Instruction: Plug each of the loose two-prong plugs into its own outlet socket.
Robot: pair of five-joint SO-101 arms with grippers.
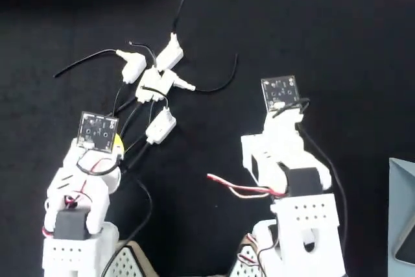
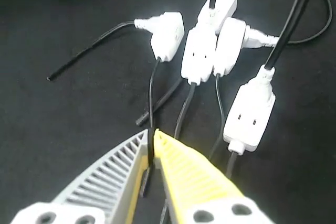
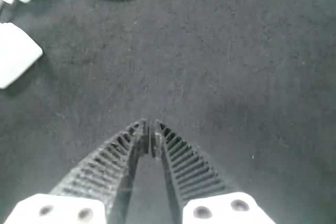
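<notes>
L hand (image 2: 151, 134) clenched on a thin black cord (image 2: 151, 103); R hand (image 3: 151, 127) closed tip to tip, low over the counter (image 3: 236, 51)
L wrist view, near to far: grey and yellow fingers pinch the cord just off the black cloth, and the cord runs up twd a white plug (image 2: 168, 35). Right beside the L hand lies a white socket (image 2: 249, 114), two slots facing up, on its own black lead. Farther on, a 2nd socket (image 2: 198, 51) lies slots up, touching another white piece (image 2: 228, 45), w/ more white bodies bunched behind. In the high view the whole bunch (image 1: 155, 79) sits just ahead of the L arm, well apart from the R arm, whose hand is over cloth w/ white bodies off at the side
</notes>
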